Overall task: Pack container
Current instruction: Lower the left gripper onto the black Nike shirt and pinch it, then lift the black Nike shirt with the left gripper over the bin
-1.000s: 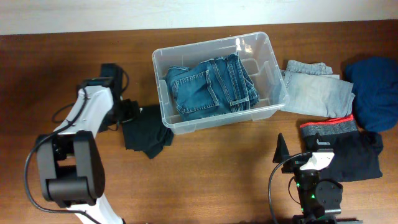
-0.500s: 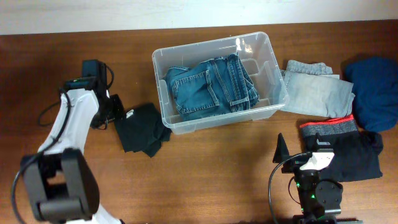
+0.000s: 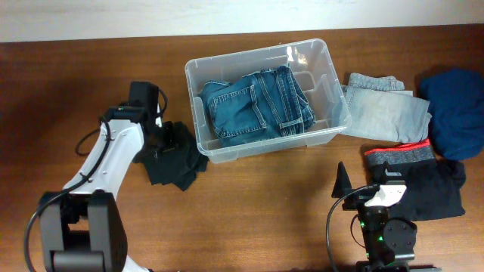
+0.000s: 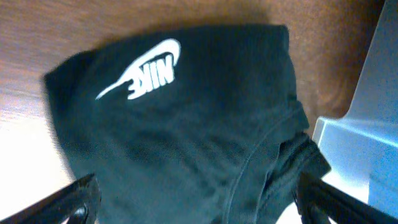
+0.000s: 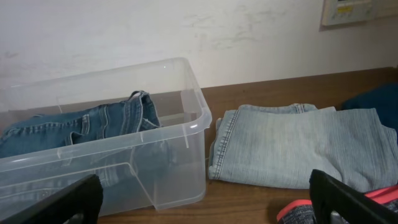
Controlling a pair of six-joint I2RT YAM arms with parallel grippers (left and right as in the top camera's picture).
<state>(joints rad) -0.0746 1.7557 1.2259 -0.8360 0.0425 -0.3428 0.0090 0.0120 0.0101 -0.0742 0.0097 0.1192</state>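
The clear plastic container (image 3: 333, 83) stands at the table's middle back with folded blue jeans (image 3: 257, 106) in it. A black Nike shirt (image 3: 180, 165) lies crumpled on the table against its left wall. My left gripper (image 3: 168, 142) hovers just over that shirt. In the left wrist view the shirt (image 4: 174, 124) fills the frame and the gripper (image 4: 199, 208) is open wide, one finger at each side, holding nothing. My right gripper (image 3: 363, 181) is open and empty at the front right. Its wrist view (image 5: 205, 208) shows the container (image 5: 180, 155) ahead to the left.
Folded light blue jeans (image 3: 382, 109) lie right of the container, also in the right wrist view (image 5: 292, 149). A dark blue garment (image 3: 454, 109) is at the far right. A black garment with a grey, red-edged waistband (image 3: 401, 155) lies beside the right gripper.
My left arm swung out to the left, then back right. Its gripper is now over the black shirt, close to the container. The right arm has not moved.
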